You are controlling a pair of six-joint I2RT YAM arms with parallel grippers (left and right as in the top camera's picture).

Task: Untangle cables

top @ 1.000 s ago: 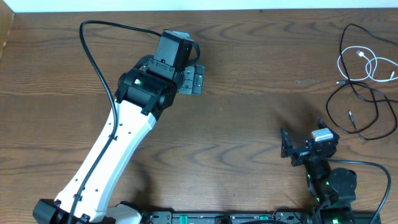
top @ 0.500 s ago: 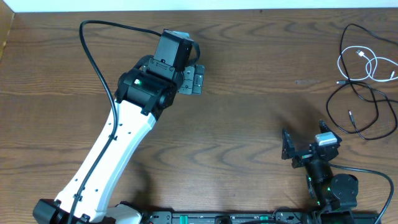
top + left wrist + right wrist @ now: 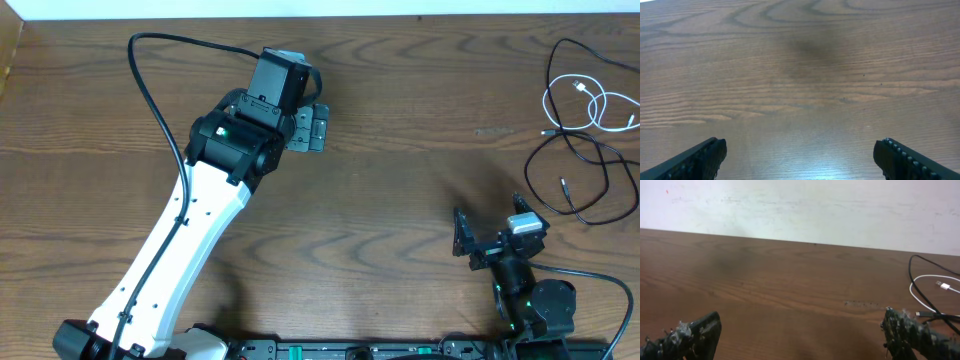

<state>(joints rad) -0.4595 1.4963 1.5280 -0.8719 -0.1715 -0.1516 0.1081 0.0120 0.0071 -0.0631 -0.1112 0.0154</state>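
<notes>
Overhead view puts both cords at the far right corner of the brown wood-grain table [image 3: 400, 200]. The long thin black cable [image 3: 597, 221] comes in from the right edge, crosses itself and spreads into a wide loop beside the right edge. The shorter thin white cable [image 3: 545, 103] lies curled among its upper strands, and the two cross in several places. Which strand lies on top at those crossings cannot be told. Neither hand touches a cord.

The left hand [image 3: 308, 128] sits at the end of the white-and-black left arm [image 3: 190, 230], which reaches out from the near left corner. It hangs over the left half of the table, toward the far edge and well apart from the cords. In the left wrist view its two dark fingers [image 3: 700, 157] stand at the bottom corners with only bare wood between them: spread wide and holding nothing.

The right hand [image 3: 488, 222] hangs close to the near edge on the right half of the table, near the black loop but short of it. In the right wrist view its fingers [image 3: 695, 332] are likewise far apart and empty. The cords lie ahead at the right, with the white plug showing, and a pale wall [image 3: 800, 205] stands behind the far edge.

Compared with a second ago, the right hand has shifted slightly toward the near edge and the right edge. Half a second ago it already stood where it is now. The left arm and both cords lie just as they did.
</notes>
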